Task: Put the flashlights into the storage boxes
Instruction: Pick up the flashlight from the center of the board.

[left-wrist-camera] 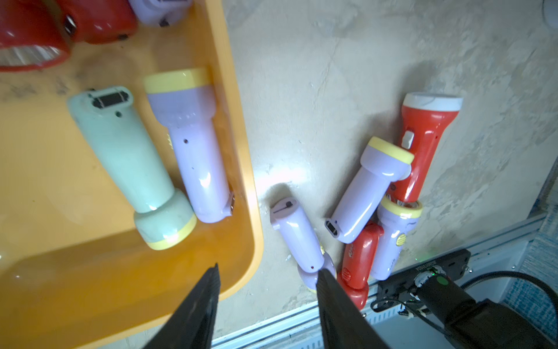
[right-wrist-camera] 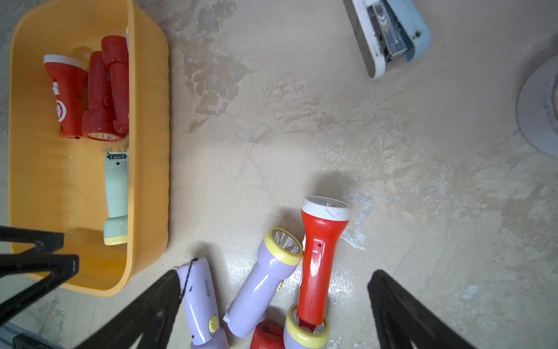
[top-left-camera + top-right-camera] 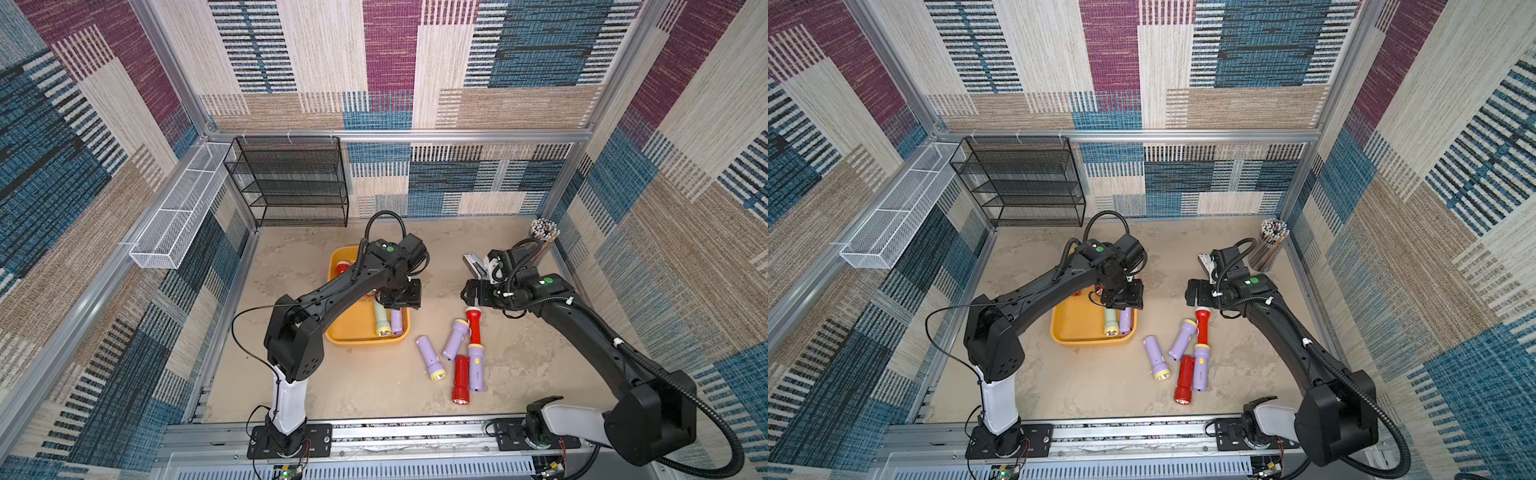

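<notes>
The yellow-orange storage box point(image 3: 365, 343) holds a pale green flashlight point(image 3: 380, 322), two lilac ones point(image 3: 397, 322) and red ones point(image 2: 90, 96). My left gripper point(image 1: 268, 269) hangs open and empty over the box's near right corner point(image 1: 241, 169). To the right, several flashlights lie in a loose pile on the table: a lilac one point(image 3: 430, 357), a second lilac one point(image 3: 455, 338), a white-headed red one point(image 3: 473, 326), a third lilac one point(image 3: 476, 365) and a dark red one point(image 3: 460, 380). My right gripper point(image 2: 276, 272) is wide open just above the far end of this pile.
A black mesh rack point(image 3: 291, 183) stands at the back left, and a white wire basket point(image 3: 178, 216) hangs on the left wall. A grey stapler point(image 3: 476, 266) and a cup of pencils point(image 3: 542, 237) sit at the back right behind my right arm.
</notes>
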You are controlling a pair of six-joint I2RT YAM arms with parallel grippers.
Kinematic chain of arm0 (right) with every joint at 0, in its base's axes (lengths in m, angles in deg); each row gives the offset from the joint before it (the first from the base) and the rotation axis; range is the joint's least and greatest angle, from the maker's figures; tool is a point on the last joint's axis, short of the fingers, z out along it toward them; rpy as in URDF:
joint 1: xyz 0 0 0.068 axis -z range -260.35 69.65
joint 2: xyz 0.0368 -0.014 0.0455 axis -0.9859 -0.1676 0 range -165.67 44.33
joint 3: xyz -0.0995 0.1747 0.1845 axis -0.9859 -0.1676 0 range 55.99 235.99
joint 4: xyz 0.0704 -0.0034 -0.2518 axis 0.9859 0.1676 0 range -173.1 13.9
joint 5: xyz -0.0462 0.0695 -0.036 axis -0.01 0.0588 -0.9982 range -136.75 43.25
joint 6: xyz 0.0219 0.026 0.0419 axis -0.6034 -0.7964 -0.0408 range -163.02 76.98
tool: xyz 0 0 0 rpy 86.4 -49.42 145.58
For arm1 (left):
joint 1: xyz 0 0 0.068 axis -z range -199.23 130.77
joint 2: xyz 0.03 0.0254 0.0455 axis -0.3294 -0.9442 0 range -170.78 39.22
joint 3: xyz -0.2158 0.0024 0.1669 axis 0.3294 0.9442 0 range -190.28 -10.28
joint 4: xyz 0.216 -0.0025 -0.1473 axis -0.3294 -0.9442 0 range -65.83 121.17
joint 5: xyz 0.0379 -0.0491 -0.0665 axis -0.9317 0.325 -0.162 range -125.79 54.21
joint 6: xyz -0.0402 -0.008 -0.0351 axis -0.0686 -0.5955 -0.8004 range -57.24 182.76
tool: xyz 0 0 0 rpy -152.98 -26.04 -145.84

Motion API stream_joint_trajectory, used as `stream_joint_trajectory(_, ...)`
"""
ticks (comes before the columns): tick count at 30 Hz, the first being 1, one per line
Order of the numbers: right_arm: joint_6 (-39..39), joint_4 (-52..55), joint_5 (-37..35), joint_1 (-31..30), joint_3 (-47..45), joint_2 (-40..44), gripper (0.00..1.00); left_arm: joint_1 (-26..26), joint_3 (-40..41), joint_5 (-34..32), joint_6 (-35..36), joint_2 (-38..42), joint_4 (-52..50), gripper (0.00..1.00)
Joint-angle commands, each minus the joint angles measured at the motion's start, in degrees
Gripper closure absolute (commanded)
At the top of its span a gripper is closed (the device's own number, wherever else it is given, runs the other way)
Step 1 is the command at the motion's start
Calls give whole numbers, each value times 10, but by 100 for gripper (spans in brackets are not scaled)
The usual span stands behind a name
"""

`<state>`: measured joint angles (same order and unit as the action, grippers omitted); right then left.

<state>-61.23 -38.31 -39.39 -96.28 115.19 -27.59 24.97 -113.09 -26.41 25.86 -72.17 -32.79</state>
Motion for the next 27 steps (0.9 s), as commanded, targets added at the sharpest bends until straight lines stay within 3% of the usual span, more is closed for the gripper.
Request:
stream_joint_trajectory(1, -7, -16, -11, 0, -8, 15, 0, 26, 7, 6, -34, 2, -9, 45)
stream_joint_trajectory(9, -2, -4, -18, 1, -8, 45, 0, 84, 9, 3, -42, -19, -9, 45)
stream_joint_trajectory(27, -7, 49, -38, 0, -3, 110, 0, 106, -13, 11, -41, -113, -9, 43)
